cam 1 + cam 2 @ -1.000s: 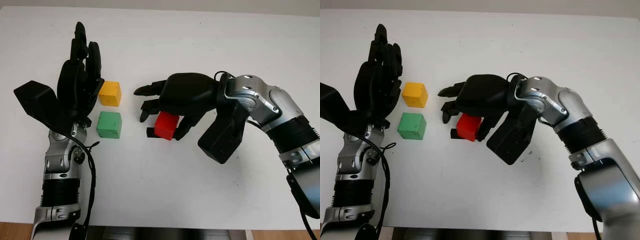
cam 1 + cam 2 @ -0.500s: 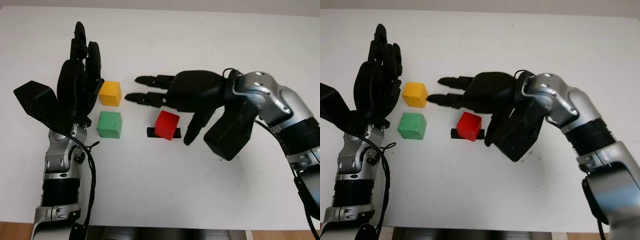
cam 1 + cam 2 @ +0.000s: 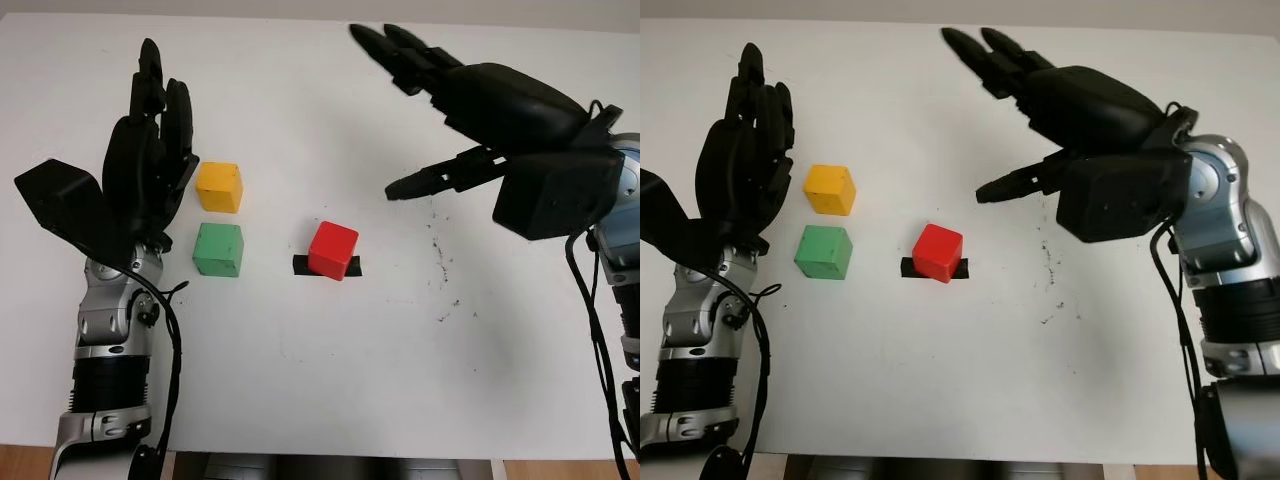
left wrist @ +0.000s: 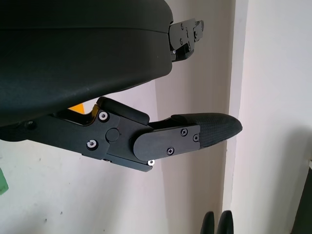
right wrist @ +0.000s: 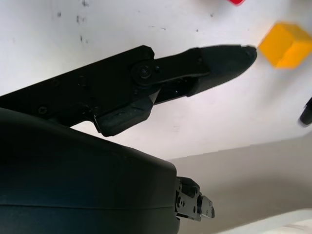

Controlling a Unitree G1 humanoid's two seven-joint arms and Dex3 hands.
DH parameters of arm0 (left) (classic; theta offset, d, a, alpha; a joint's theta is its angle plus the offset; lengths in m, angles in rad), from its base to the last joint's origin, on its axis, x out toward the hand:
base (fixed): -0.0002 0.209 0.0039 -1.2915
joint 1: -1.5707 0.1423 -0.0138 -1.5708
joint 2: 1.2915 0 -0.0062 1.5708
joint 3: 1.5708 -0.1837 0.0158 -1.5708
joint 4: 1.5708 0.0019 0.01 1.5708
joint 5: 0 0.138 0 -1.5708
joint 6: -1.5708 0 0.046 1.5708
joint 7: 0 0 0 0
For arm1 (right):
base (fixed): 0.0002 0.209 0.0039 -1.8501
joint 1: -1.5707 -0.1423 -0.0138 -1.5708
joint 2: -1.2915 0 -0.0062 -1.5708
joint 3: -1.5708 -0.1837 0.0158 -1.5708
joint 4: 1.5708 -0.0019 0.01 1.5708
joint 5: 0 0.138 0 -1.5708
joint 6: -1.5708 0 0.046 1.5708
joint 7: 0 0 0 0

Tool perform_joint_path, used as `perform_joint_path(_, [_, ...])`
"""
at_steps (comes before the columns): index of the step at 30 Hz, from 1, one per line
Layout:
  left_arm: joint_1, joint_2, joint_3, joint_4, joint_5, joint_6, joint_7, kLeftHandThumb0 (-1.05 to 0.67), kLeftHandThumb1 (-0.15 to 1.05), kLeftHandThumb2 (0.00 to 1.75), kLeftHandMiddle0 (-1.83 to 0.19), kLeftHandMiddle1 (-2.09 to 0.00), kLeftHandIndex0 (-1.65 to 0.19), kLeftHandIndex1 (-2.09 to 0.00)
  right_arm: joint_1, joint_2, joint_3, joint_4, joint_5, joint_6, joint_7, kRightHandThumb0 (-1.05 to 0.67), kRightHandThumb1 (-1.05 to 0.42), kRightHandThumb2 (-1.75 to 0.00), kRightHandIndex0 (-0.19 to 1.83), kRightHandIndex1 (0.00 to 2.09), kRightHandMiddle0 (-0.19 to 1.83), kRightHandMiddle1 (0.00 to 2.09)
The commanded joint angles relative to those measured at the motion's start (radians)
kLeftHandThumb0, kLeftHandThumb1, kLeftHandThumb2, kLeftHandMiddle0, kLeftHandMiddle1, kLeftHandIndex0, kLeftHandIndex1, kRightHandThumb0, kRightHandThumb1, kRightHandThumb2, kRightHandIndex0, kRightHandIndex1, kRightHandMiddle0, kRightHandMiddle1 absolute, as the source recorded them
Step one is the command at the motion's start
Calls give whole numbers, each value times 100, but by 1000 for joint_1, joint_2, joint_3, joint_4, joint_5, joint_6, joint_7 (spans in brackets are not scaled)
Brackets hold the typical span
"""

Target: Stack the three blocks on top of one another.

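Note:
A red block [image 3: 333,249] sits on a short black tape mark [image 3: 302,265] near the middle of the white table [image 3: 330,400]. To its left lie a green block [image 3: 219,249] and, just behind that, a yellow block [image 3: 219,187]; the yellow block [image 5: 285,43] also appears in the right wrist view. My right hand [image 3: 440,110] is open, raised high above the table to the right of and behind the red block. My left hand [image 3: 150,165] is open and upright just left of the yellow and green blocks, touching neither.
Small dark smudges [image 3: 440,250] mark the table right of the red block. The table's front edge [image 3: 330,457] runs along the bottom of the head views.
My right hand let go of the red block, then lifted up and away to the right and back. The red block stays on the tape mark. The left hand barely moved.

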Motion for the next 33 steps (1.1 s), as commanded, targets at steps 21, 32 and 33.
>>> perform_joint_path(21, [-274,454,-184,226,595,-75,-16,-77,102,6,-29,-6,-32,-14,31,51,-82,116,121,163,-119,-83,-105,-20,-19,0,-19,0])
perform_joint_path(32, [-337,563,-363,282,862,-157,-64,-85,94,3,-11,-3,-41,-10,36,50,-75,98,90,184,-134,-82,-105,-21,-19,0,-19,0])
perform_joint_path(33, [-342,565,-371,290,876,-166,-64,-84,93,3,-10,-3,-41,-9,37,52,-77,98,93,181,-134,-82,-105,-20,-19,0,-19,0])
